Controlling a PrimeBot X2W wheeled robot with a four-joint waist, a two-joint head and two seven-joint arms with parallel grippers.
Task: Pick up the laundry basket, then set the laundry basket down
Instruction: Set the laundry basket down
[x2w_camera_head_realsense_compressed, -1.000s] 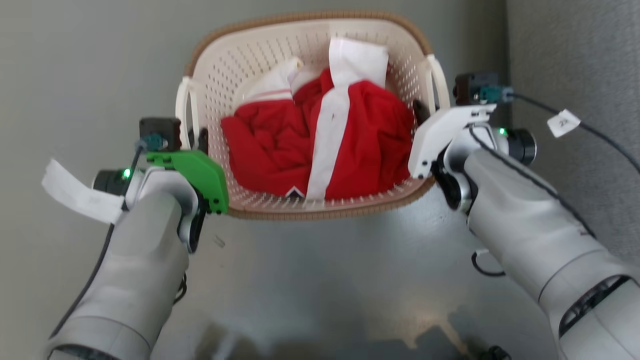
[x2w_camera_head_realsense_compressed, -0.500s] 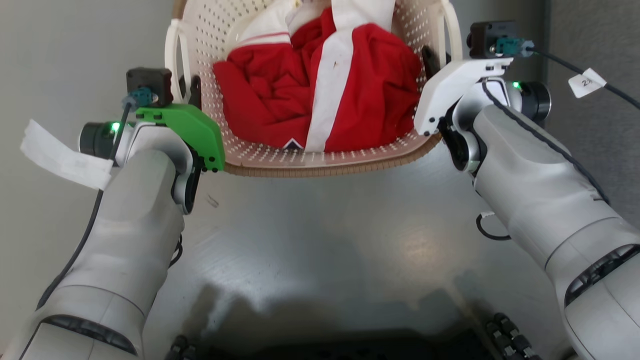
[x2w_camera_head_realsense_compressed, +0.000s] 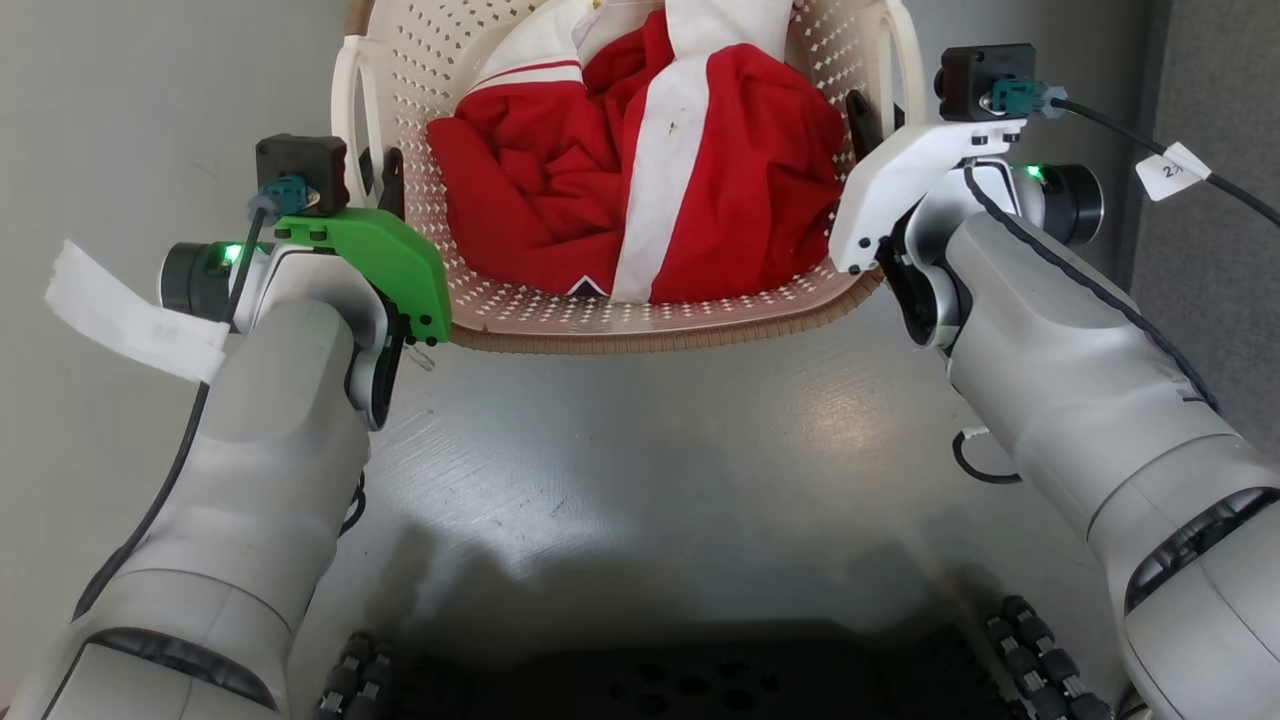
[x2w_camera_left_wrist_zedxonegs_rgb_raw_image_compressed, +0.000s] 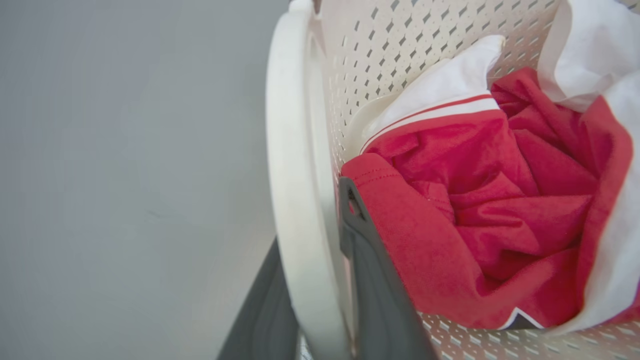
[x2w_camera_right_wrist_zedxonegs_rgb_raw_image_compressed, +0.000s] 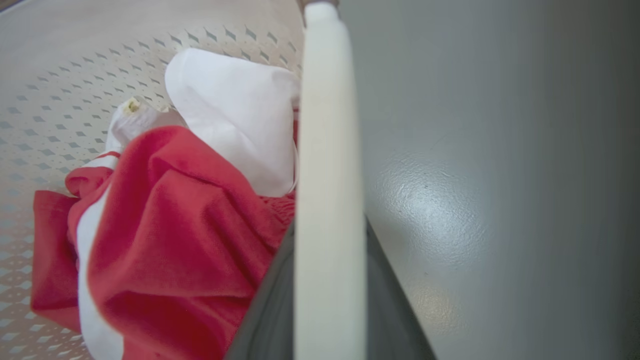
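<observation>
Cream laundry basket (x2w_camera_head_realsense_compressed: 640, 312), side handles (x2w_camera_head_realsense_compressed: 345, 110) clenched by left pincer (x2w_camera_head_realsense_compressed: 375, 180) and right pincer (x2w_camera_head_realsense_compressed: 872, 115), over grey floor (x2w_camera_head_realsense_compressed: 640, 450).

Left end effector (x2w_camera_head_realsense_compressed: 379, 172), right end effector (x2w_camera_head_realsense_compressed: 874, 116) grip laundry basket (x2w_camera_head_realsense_compressed: 650, 337).

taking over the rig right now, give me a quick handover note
Left gripper: shut on the left loop handle of the laundry basket.
Right gripper: shut on the right loop handle.
Basket hangs between both arms, red and white clothes inside; it looks raised off the grey floor, though its underside is hidden.
Done: both grasps, apparently the lift.
Left: set it down, release.
</observation>
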